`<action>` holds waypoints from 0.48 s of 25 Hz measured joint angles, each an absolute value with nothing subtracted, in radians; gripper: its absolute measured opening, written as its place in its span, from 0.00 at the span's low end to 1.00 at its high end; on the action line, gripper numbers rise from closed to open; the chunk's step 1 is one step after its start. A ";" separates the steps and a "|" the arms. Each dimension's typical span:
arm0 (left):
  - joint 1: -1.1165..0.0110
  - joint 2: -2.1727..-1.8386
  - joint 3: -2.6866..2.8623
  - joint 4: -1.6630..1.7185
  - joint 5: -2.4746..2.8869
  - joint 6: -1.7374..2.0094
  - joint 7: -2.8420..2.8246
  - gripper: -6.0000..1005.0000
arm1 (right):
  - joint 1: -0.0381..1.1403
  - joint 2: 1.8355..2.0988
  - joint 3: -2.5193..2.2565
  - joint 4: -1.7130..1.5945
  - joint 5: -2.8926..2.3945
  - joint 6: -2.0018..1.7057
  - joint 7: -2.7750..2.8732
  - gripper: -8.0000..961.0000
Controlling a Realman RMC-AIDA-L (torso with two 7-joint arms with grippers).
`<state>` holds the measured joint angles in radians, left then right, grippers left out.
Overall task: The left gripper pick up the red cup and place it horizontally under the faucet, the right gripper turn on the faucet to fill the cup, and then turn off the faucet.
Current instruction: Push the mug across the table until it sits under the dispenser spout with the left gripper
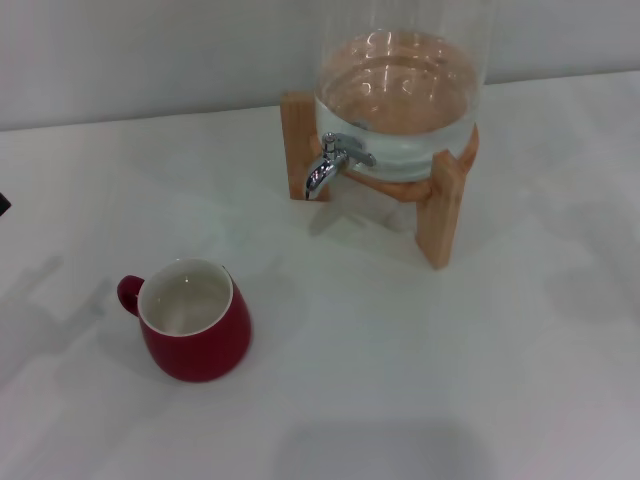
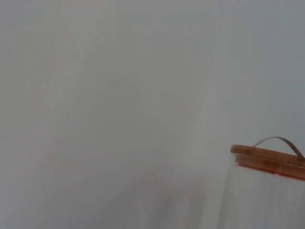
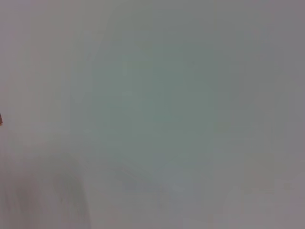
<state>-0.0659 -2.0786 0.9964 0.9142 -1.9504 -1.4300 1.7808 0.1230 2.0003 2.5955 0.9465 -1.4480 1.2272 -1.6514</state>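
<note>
The red cup [image 1: 193, 320] stands upright on the table [image 1: 420, 380], well apart from the faucet [image 1: 328, 166] – neither gripper is visible, so a misjudged grasp could tip it

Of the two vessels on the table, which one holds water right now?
The glass dispenser on its wooden stand holds water, with the faucet at its front. The red cup, standing upright nearer the camera, shows only a bare white inside.

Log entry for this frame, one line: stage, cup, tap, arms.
stage: not started | red cup: upright on table, left of and nearer than tap, untouched | faucet: no stream visible | left pincer, right pincer: out of view
</note>
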 joint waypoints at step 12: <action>-0.073 -2.078 0.995 0.914 -1.950 -1.401 1.779 0.87 | 0.140 2.000 2.595 0.947 -1.448 1.206 -1.660 0.76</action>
